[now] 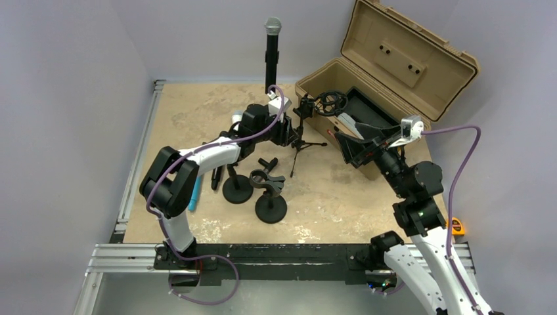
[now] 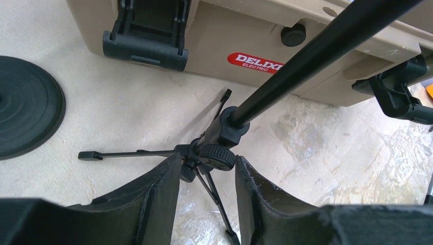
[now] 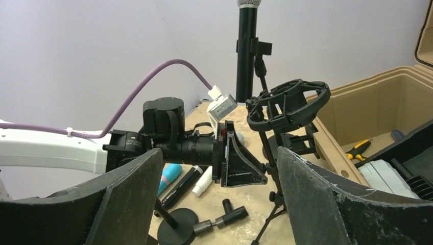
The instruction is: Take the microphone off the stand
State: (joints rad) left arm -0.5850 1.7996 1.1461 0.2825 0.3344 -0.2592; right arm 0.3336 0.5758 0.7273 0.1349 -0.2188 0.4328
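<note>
Bracing the stand (image 2: 214, 153) looks like the step in hand. My left gripper (image 2: 207, 166) straddles its hub just in front of the case (image 1: 407, 52), jaws narrowed; can't tell if they're clamped. My right gripper (image 3: 219, 153) hangs wide open and empty at the case's front, facing the stand. The microphone (image 1: 271, 56) sits upright in its clip, just left of the case. Doing it well: clamp the hub low and firm, so the legs don't lift when the microphone is pulled.
</note>
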